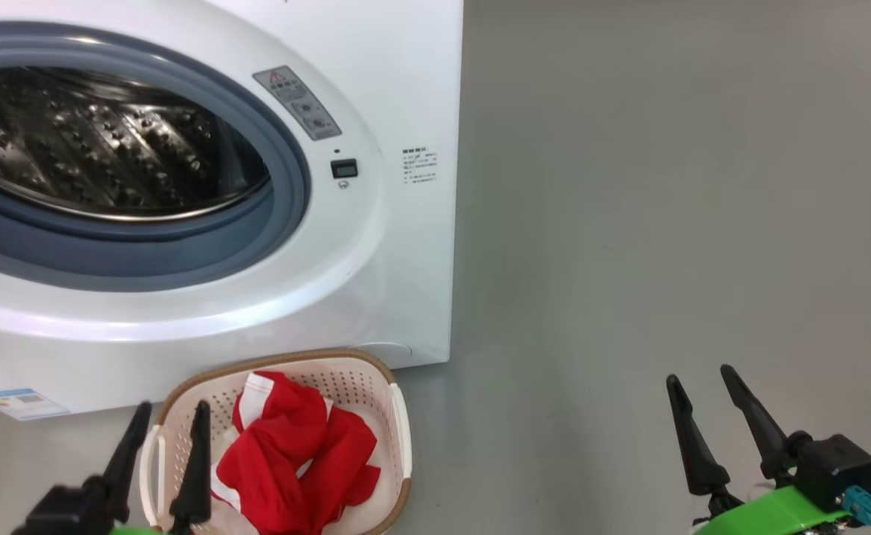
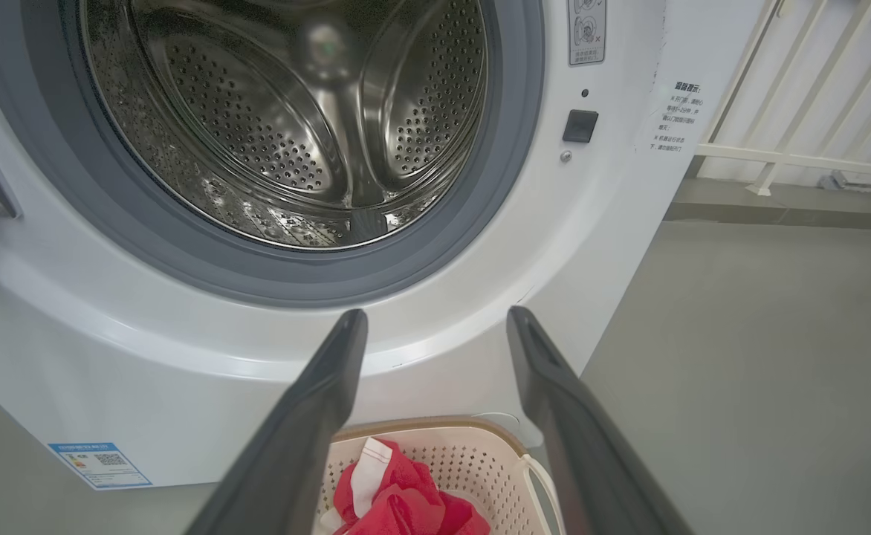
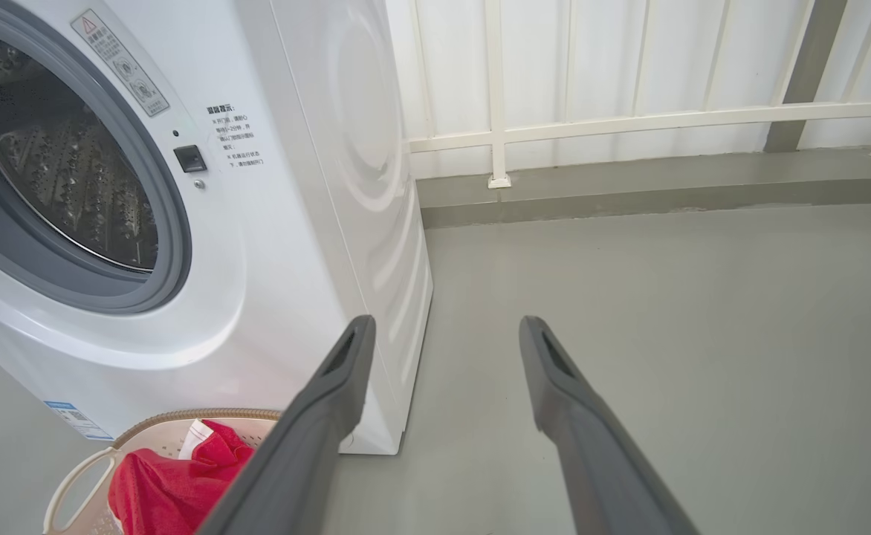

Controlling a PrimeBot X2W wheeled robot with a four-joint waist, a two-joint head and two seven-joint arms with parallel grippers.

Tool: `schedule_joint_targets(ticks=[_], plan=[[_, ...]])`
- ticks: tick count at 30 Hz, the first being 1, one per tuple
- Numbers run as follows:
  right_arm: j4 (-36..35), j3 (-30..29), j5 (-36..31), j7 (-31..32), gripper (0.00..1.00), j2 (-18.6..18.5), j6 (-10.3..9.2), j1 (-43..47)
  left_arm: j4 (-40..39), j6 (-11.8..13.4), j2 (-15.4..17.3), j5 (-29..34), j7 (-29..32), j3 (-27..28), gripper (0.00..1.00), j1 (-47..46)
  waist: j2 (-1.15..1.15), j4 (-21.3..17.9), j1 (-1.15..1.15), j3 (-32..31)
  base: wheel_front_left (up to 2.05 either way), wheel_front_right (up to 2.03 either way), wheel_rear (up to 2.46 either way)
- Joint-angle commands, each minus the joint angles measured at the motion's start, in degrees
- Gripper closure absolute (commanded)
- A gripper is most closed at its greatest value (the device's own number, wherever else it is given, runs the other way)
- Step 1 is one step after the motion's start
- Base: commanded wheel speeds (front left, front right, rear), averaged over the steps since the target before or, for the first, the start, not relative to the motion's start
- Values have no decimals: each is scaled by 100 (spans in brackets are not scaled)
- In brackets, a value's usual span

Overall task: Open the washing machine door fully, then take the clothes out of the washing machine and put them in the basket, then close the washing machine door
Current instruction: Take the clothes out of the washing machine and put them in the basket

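**Red laundry in the basket, both tools idle in front of the washing machine**

The washing machine stands on a grey floor. Its round mouth is uncovered, so you look straight past the grey rubber ring into the drum, where the perforated steel and its ribs gleam. A small black latch socket sits on the white front just right of the ring. A blue label is stuck low on the machine's front, near its left side.

The basket rests on the floor right up against the foot of the machine, below the right part of its front. The clothes lie heaped inside it, bright red folds with white trim poking up at the end nearest the machine.

The left tool hangs in front of the machine over the left end of the basket. Its two dark fingers are spread apart with nothing between them and point toward the machine's lower front. The right tool is well off to the machine's right, over bare floor. Its fingers are likewise parted and empty, and it touches nothing.

Behind the machine, on its right side, a white railing runs along a low grey kerb.
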Motion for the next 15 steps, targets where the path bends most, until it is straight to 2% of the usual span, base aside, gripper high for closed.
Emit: schedule_joint_targets(ticks=[1,15], plan=[[-147,79,29,-37,0,-102,36,30,-214,-30,61,32,-29,254,0,80,0,-1,0,-67,0,0,0],[-170,0,70,-37,0,-115,36,243,-544,-30,-141,98,-29,526,0,625,0,28,0,-181,0,0,0]])
